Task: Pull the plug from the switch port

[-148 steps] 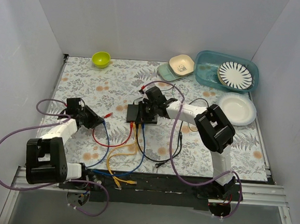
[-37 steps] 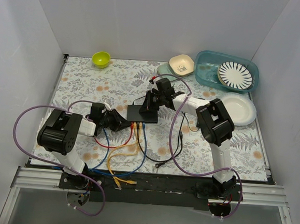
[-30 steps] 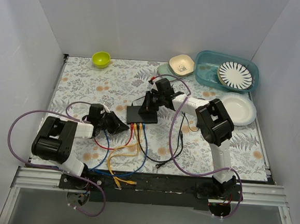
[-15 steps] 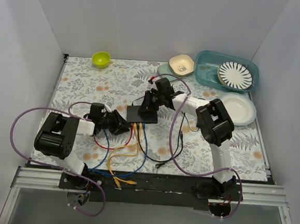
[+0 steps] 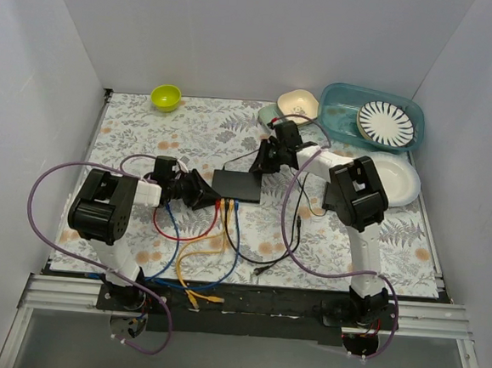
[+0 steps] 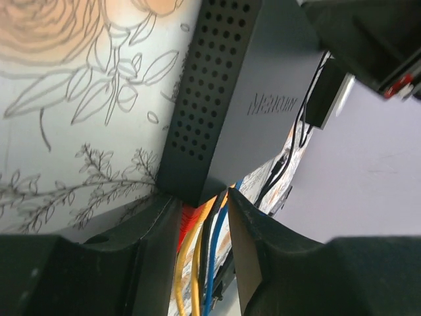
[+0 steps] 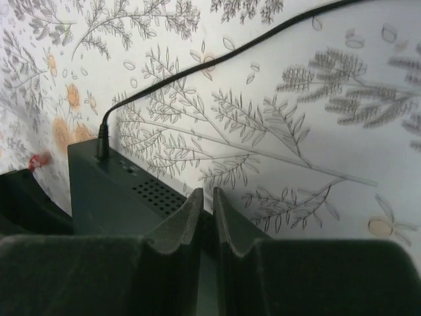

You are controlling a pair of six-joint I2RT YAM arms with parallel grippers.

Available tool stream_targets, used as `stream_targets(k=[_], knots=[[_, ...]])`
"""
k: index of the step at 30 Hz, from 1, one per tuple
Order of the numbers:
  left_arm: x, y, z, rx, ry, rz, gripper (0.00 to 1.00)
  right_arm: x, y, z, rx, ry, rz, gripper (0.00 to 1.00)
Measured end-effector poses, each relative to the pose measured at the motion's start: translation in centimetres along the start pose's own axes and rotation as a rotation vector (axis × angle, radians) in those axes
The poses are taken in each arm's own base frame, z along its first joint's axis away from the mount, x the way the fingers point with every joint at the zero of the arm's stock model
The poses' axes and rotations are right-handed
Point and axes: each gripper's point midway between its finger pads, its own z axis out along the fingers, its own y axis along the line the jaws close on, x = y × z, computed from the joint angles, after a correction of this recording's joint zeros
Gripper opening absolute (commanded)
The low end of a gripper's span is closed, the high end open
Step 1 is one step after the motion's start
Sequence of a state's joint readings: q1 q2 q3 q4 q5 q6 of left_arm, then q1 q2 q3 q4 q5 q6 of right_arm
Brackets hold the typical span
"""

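Your switch point(image 5: 237, 185) lies flat near the middle of the floral table point(image 5: 190, 133), with its socket edge turned toward the arm bases. The cables run from that edge toward the near side.

The left gripper point(image 5: 204, 191) sits low on the table at the switch's near-left corner. In the left wrist view its fingers point(image 6: 158, 250) stand spread, and the left gripper point(image 6: 197, 201) has the corner of the switch point(image 6: 243, 112) right at its tips. The red plug point(image 6: 187, 220) is in the gap, close against one finger and seated at the switch edge. The yellow cable point(image 6: 187, 263) and blue cable point(image 6: 213, 263) pass through the same gap, with a thin black one between them. You cannot tell from here whether the pads actually press the plug.

The right gripper point(image 5: 267, 160) is at the far-right corner of the switch. In its wrist view the fingers point(image 7: 181, 224) are drawn almost together, with only a thin slit between them. The right gripper point(image 7: 205, 192) holds nothing and hangs over the vented edge of the switch point(image 7: 112, 191). Whether it touches the box is unclear.

A black cord point(image 7: 197, 66) is plugged in at the corner of the switch seen there and curves away across the table.

At the far edge you have a green bowl point(image 5: 166, 97) on the left and a teal tub point(image 5: 340, 123) holding a striped plate point(image 5: 385, 122) on the right.
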State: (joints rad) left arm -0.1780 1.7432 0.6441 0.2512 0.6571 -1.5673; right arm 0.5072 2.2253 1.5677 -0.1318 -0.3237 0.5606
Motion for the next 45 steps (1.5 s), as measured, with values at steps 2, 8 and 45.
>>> stream_targets(k=[2,8,45], knots=[[-0.3,-0.2,0.3,0.004,0.008,0.003,0.35,1.1,0.0,-0.6,0.000,0.001,-0.008,0.19],[-0.3,-0.5,0.8,0.027,0.048,0.005,0.32,3.3,0.3,-1.6,-0.009,-0.004,-0.025,0.18],[2.1,0.4,-1.7,0.023,0.015,0.032,0.38,10.1,9.1,-1.5,-0.348,0.239,-0.017,0.15]])
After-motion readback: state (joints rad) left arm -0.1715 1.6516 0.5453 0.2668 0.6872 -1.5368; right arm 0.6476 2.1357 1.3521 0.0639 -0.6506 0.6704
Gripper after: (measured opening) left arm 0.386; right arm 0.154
